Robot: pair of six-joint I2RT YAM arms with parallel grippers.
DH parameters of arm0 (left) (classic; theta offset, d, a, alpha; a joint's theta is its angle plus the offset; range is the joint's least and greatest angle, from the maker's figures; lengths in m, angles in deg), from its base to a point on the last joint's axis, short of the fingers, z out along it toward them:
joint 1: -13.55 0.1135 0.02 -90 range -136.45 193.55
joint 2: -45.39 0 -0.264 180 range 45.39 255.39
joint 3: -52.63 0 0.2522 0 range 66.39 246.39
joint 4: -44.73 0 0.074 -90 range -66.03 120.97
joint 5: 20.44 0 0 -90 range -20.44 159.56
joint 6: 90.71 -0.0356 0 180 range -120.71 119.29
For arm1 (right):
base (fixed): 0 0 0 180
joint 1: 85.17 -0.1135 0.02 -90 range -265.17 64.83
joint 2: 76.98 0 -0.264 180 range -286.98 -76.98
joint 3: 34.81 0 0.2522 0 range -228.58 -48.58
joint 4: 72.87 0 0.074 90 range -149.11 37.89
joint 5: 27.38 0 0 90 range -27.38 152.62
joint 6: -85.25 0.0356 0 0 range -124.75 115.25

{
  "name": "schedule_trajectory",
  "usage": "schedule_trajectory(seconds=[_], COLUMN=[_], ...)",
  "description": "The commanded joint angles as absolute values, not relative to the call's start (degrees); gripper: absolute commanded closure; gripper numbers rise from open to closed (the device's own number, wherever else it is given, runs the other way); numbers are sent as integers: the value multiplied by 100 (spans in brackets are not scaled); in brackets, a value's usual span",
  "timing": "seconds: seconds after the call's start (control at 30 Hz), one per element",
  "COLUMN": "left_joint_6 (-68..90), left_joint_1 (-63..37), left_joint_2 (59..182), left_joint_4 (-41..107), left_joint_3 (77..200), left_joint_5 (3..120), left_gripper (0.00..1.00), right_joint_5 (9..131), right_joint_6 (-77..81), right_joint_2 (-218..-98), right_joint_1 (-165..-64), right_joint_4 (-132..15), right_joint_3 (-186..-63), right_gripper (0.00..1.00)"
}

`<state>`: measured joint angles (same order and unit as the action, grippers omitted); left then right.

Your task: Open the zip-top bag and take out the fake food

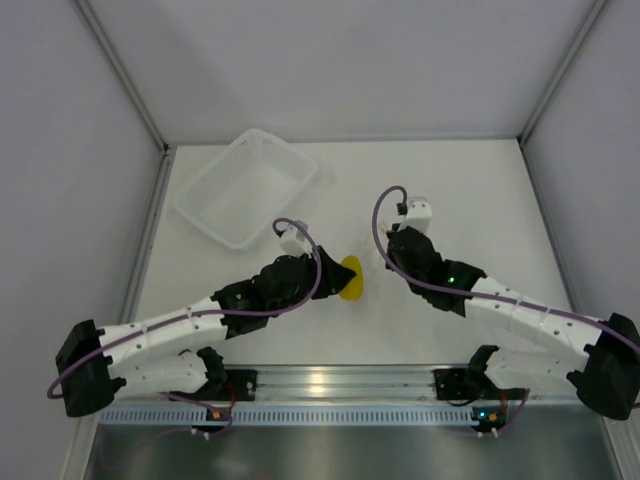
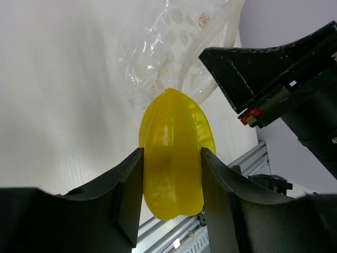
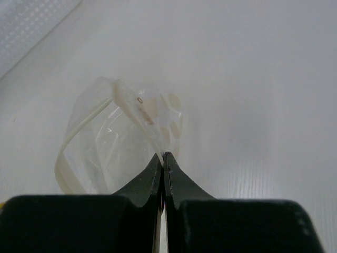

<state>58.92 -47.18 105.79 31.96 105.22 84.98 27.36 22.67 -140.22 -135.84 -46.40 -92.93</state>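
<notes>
The left fingers [image 2: 126,190] stand partly apart, clamped on the flanks of the fake food [image 2: 174,121], a ridged yellow piece held tip-forward above the bench [image 1: 450,190]. That side grip appears meant to carry it straight out of the pouch.

Just beyond its tip is the zip-top bag [image 3: 105,142], its mouth gaping and its inside apparently empty. The right fingers [image 3: 150,184] are pressed together on the bag's edge by the zip strip, probably to anchor it while the food comes free.

Farthest off, well apart at the left rear, sits a white basket tray [image 1: 288,150].
</notes>
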Motion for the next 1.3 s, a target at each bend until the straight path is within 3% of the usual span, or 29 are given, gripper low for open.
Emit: schedule_trajectory(seconds=[0.0, 0.1, 0.27, 0.8, 0.97, 1.07, 1.1, 1.27], left_joint_6=[5186, 4799, 4210, 2961, 2943, 3013, 3031, 3119], left_joint_1=[-4666, -4631, -4149, -791, -203, 96, 159, 396], left_joint_2=[10507, 10690, 11112, 13589, 14661, 15049, 15277, 15709], left_joint_4=[2405, 1534, 953, -58, -217, -225, -217, -208], left_joint_3=[11181, 11656, 12220, 14838, 15463, 15692, 15779, 15938], left_joint_5=[9042, 10019, 10691, 10226, 10164, 9760, 9672, 9426], left_gripper=[100, 100, 100, 100, 99, 86, 70, 44], right_joint_5=[2984, 3116, 3248, 3037, 2124, 1676, 1657, 1622], right_joint_6=[2144, 2083, 1916, 1423, 1441, 1467, 1476, 1485], right_joint_2=[-14052, -14052, -14139, -14956, -15194, -15361, -15423, -15853], right_joint_1=[-13395, -13281, -13210, -12885, -12859, -12858, -12867, -12911], right_joint_4=[-4462, -4268, -3996, -2809, -2212, -2062, -1966, -1991], right_joint_3=[-9586, -9595, -9674, -10130, -10438, -10578, -10623, -10746], right_gripper=[100, 100, 100, 100, 100, 100, 100, 99])
